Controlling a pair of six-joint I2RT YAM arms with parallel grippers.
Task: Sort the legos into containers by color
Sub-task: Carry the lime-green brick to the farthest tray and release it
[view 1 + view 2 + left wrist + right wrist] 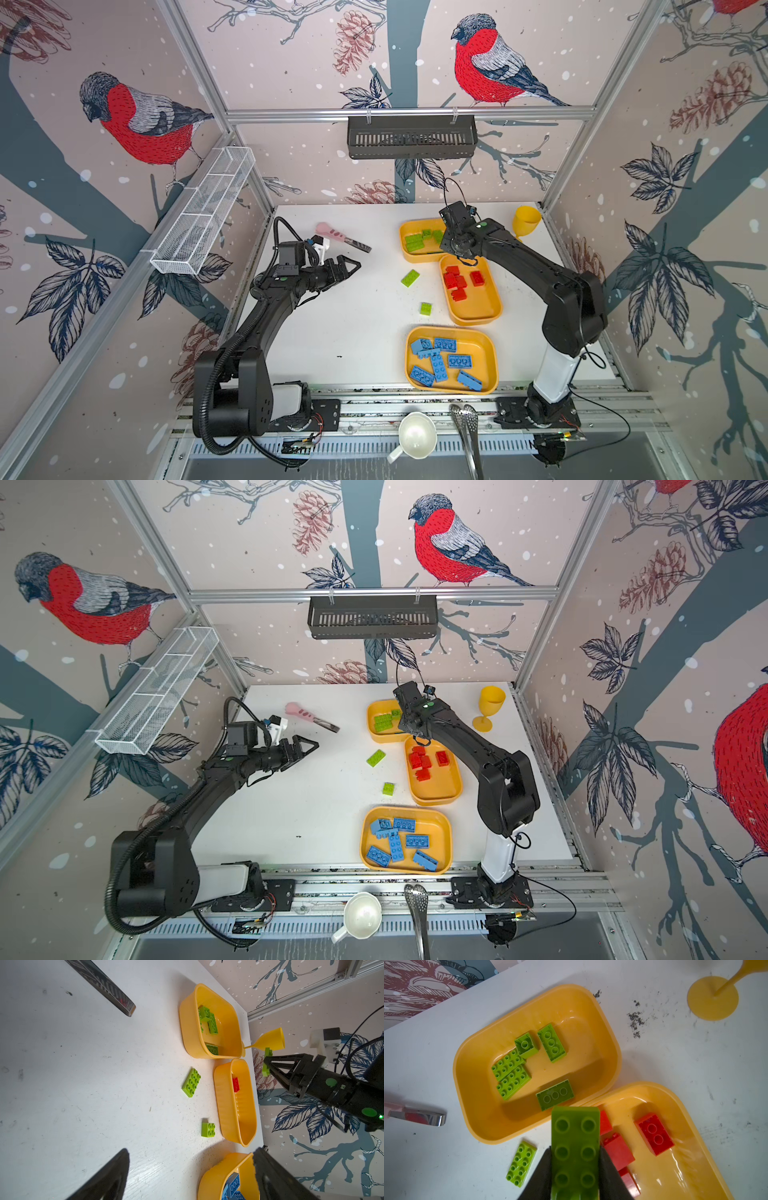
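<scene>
Over the far right of the white, scuffed counter (pixel 353 332), in both top views, the right hand (pixel 456 248) hangs above the seam between the far tray (pixel 404 249), holding lime bricks (pixel 415 243), and the middle tray (pixel 495 309), holding red bricks (pixel 453 280). Blue bricks (pixel 440 365) lie in the near tray (pixel 409 365). The left hand (pixel 352 267) hovers spread at the left. Bullfinch wallpaper (pixel 137 124) covers the aluminium-framed walls.

From the left wrist, a flat plate (pixel 191 1082) lies studs-up on the counter, long axis running near-left to far-right, near a square brick (pixel 208 1129).

From the right wrist, the fingers (pixel 542 1174) pinch a glossy long green brick (pixel 575 1126) by its long sides, its length pointing toward the far tray's rim.
</scene>
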